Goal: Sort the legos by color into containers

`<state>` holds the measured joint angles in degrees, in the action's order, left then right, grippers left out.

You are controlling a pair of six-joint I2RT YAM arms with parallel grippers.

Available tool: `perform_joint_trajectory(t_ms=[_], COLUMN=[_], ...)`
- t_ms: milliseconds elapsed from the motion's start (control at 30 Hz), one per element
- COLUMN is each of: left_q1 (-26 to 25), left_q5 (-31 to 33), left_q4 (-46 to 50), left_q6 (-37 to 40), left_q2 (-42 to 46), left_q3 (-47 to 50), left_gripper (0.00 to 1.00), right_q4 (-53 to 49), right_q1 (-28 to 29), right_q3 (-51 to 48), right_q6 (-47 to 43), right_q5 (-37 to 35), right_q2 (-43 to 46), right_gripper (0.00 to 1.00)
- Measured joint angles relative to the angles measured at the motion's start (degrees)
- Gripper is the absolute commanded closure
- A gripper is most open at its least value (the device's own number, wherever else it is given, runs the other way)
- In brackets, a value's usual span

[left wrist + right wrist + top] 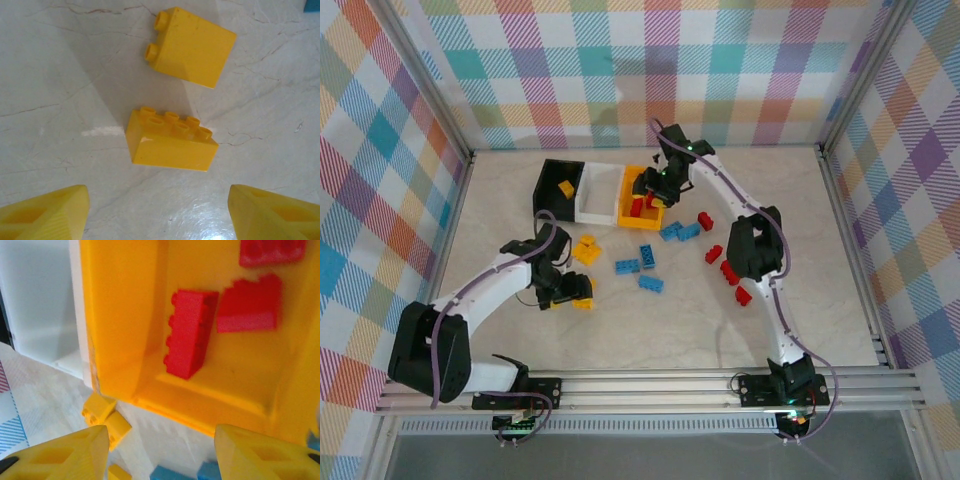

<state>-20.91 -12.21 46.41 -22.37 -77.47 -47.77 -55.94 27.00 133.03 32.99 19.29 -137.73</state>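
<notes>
Item, left tool (157, 202): jaws wide, nothing between them, poised low over the desk (60, 75); we see its fingers (47, 215) at either lower corner of the wrist view. Item, nearest yellow lego (172, 142): flat on the desk, on its side, studs pointing ahead, straight ahead of the left tool and centred between its fingers but beyond their tips, untouched. Its long axis runs nearly along the line from finger to finger, slightly tilted. We judge that closing as things stand would take it by its short ends, and the span looks ample for that. Item, second yellow lego (192, 47): farther ahead, studs pointing sideways, apart from the first. Item, black container (558, 188): beyond the left tool in the overhead view, with a lone yellow piece (565, 188) inside; we take it as the yellow destination. Item, right tool (157, 440): jaws parted and empty, above the yellow-orange container (125, 315), where red legos (190, 332) lie. We count the left arm (490, 285) far nearer the yellow pieces; the right arm (760, 250) is reached out over the containers.
</notes>
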Motion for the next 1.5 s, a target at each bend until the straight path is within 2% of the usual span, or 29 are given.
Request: perform_joint_trajectory(t_ms=[167, 300, 500, 667, 833, 1033, 1333, 1500], left_q1=[-1.88, -2.4, -2.54, -3.39, -4.55, -4.57, -4.39, -1.16], left_q5=[1.68, 3.32, 4.59, 4.63, 4.57, 5.09, 5.46, 5.66], left_q4=[0.07, -0.04, -0.07, -0.26, -0.92, -0.7, 2.69, 6.54], left_q6=[3.17, 6.95, 10.75, 11.8, 12.22, 11.96, 11.91, 12.0], left_q2=[-5.11, -10.34, -15.28, -16.87, -18.12, -18.38, -13.86, -7.74], left_q3=[-2.03, -5.03, -7.17, -7.65, -7.65, -7.82, -10.12, -16.13], left_gripper=[0.27, 0.27, 0.28, 0.29, 0.43, 0.49, 0.5, 0.5], right_q4=[2.82, 5.75, 8.35, 8.37, 8.48, 8.48, 4.9, 2.25], right_q1=[0.35, 0.63, 0.79, 0.79, 0.79, 0.79, 1.86, 5.55], right_q3=[-19.98, -32.15, -42.53, -44.57, -44.57, -44.57, -44.57, -44.59], right_q6=[-0.66, -0.42, 0.5, 0.63, 0.63, 0.61, 0.31, -2.34], right_q5=[-0.17, 0.0, 0.26, -0.17, -0.17, -0.2, -2.82, -4.81], right_q2=[15.85, 27.63, 34.01, 34.07, 34.29, 34.49, 34.67, 33.18], right_gripper=[0.41, 0.41, 0.4, 0.4, 0.4, 0.4, 0.39, 0.39])
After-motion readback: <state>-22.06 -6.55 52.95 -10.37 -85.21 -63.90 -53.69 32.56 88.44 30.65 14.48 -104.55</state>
